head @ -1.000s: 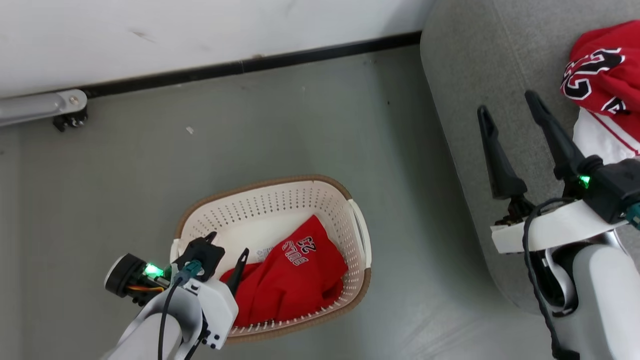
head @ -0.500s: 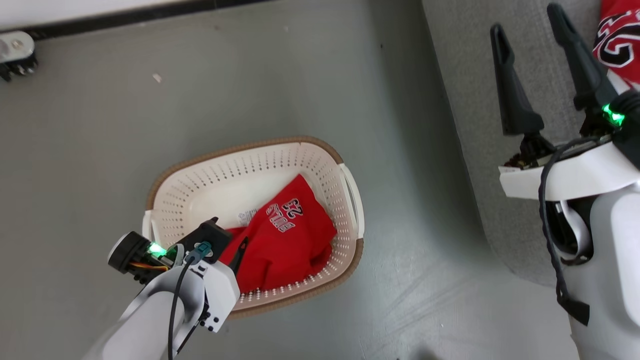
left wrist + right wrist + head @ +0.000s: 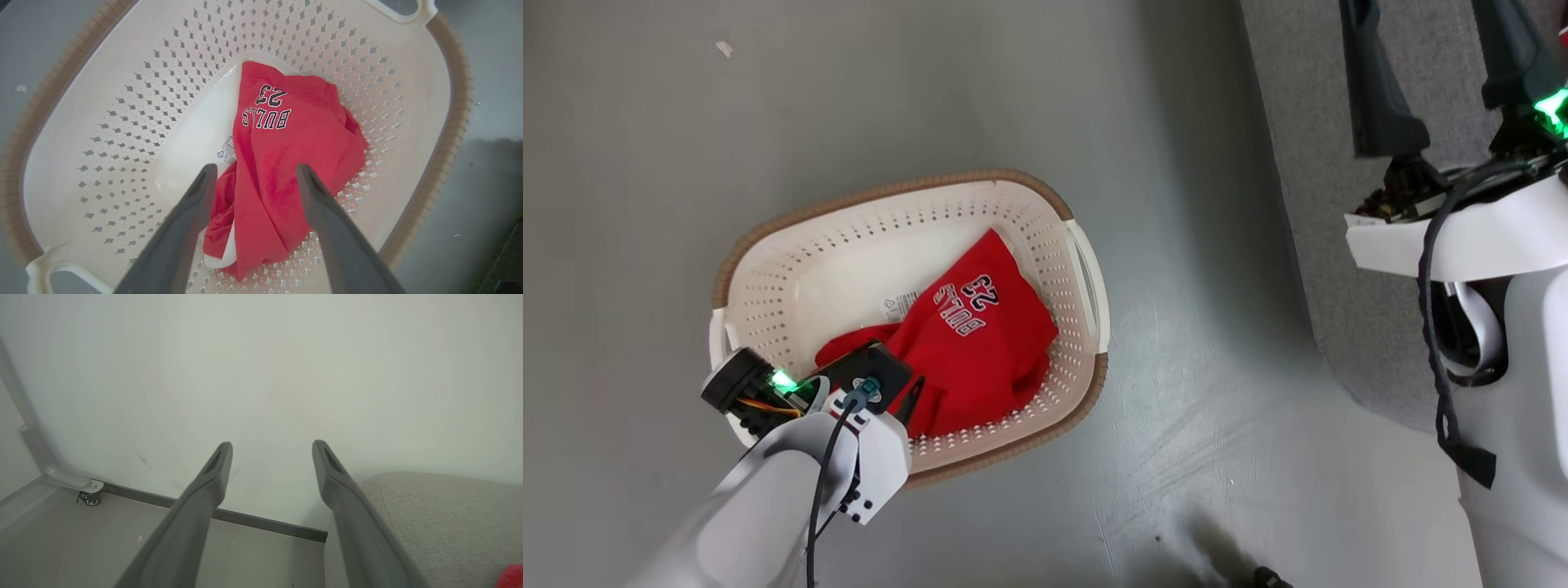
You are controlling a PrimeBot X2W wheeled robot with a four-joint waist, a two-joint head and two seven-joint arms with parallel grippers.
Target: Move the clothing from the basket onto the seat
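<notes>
L gripper [image 3: 256,168]: jaws spread wide, nothing held. In the left wrist view its two dark fingers straddle the near end of the clothing [image 3: 286,134]. One tip is at the cloth's edge, the other over the red body of the garment. Can't tell whether the tips touch the cloth.

Clothing: one red garment, crumpled, lying on the bottom of the basket [image 3: 122,114], toward the side w/ the handle that faces the seat. "BULLS" + "23" print faces up on the end away from the gripper, upside down to the wrist cam. A bit of white lining shows under the near end, between the fingers. The label sticker [image 3: 225,150] on the basket bottom is partly covered by the cloth's edge, just beside one fingertip.

Head view: the basket sits on the grey floor [image 3: 931,90], apart from the seat [image 3: 1298,163], which runs along the right. L arm reaches in over the basket's near-left rim.

R gripper [image 3: 272,445] — also wide open, empty, up by the seat's edge, well apart from the basket. R wrist cam faces a pale wall [image 3: 261,355], a dark baseboard [image 3: 261,522] and a metal leg [image 3: 90,497] w/ caster. The seat corner is at lower right, w/ a sliver of red fabric [image 3: 510,576] on the seat at that view's corner.
</notes>
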